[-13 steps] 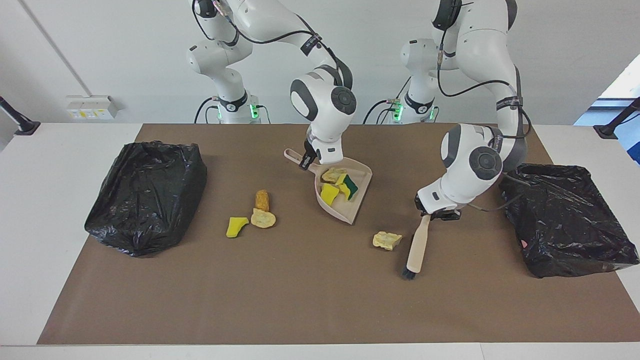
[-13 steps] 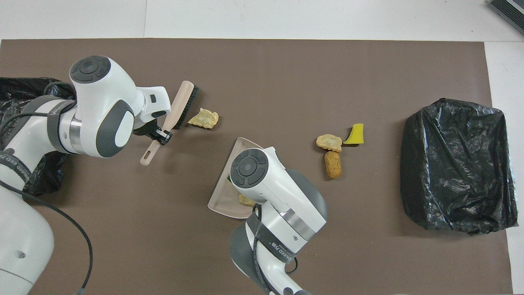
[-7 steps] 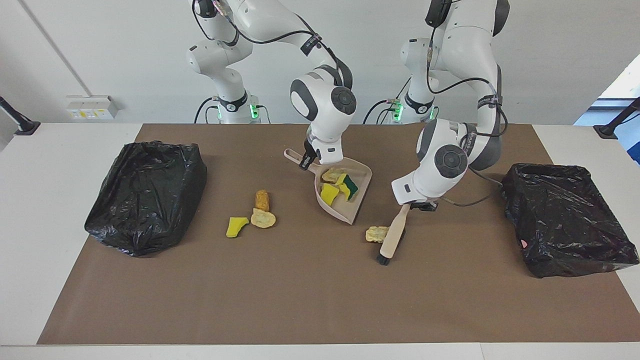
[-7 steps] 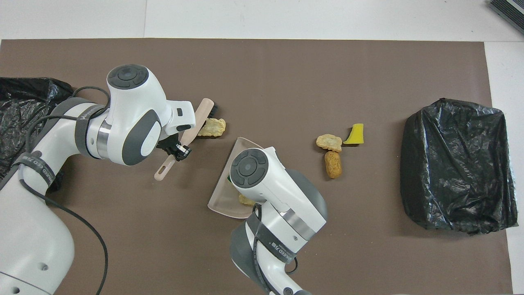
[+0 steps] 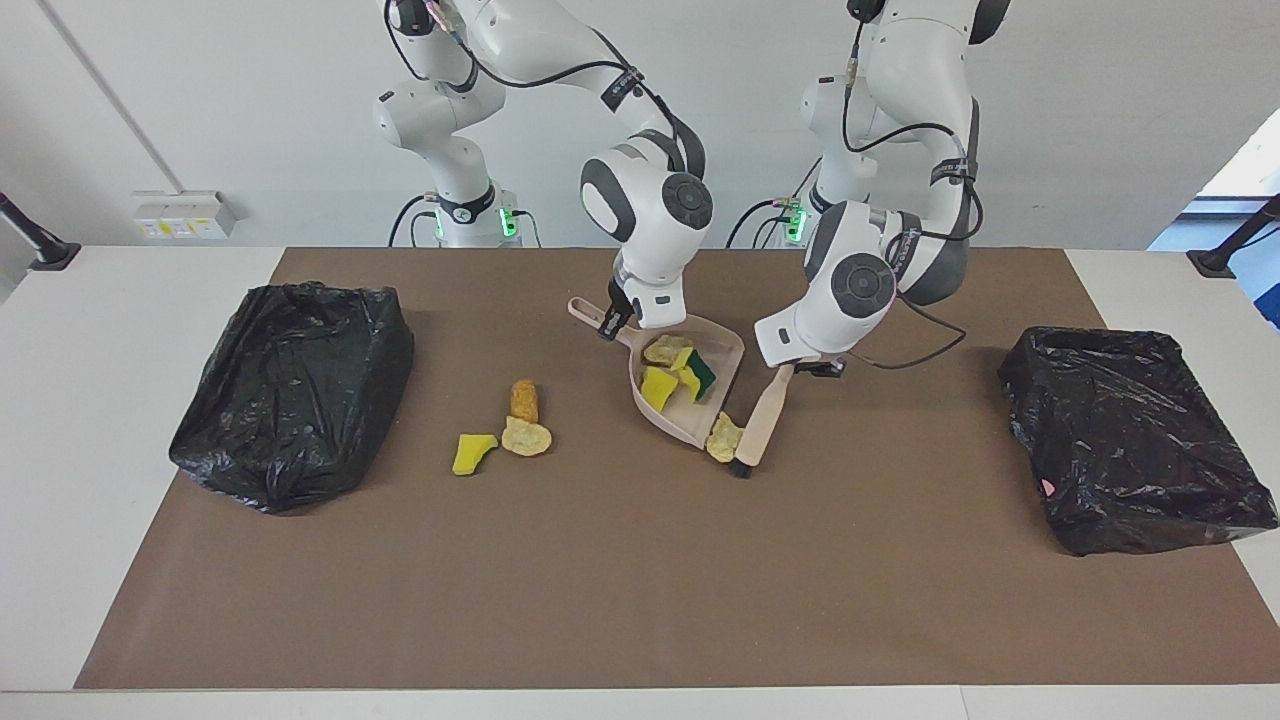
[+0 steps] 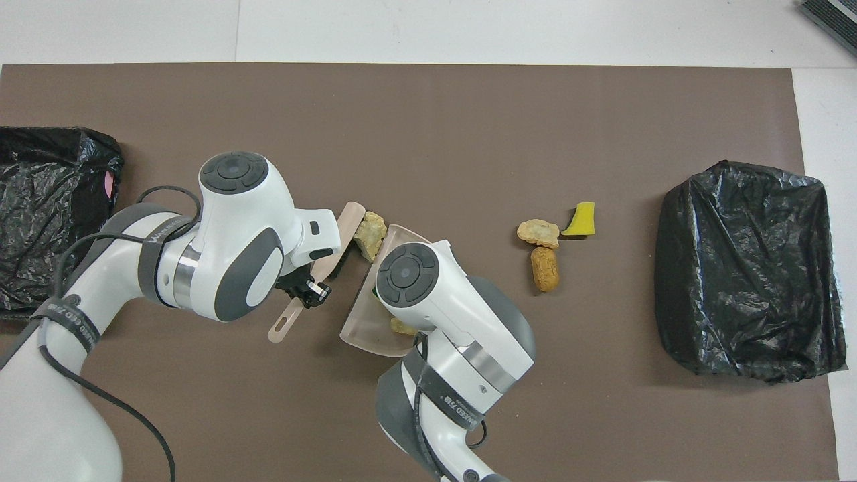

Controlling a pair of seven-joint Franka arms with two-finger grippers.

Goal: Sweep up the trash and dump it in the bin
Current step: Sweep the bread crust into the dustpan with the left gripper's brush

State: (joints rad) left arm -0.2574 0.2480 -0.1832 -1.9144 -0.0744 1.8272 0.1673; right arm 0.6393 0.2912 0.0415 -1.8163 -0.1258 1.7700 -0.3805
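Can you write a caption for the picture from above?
Left gripper brushes a foam chunk into the right arm's dustpan.

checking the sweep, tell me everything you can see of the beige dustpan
The beige plastic dustpan is a shallow scoop with raised walls, a flat open lip and a short handle with a hanging hole. It sits on the brown mat mid-table, lip turned away from the robots. The right gripper is shut on its handle. Inside lie yellow sponge bits, one green-backed, and a pale chunk. A pale foam chunk rests against its lip, pushed by the beige brush.
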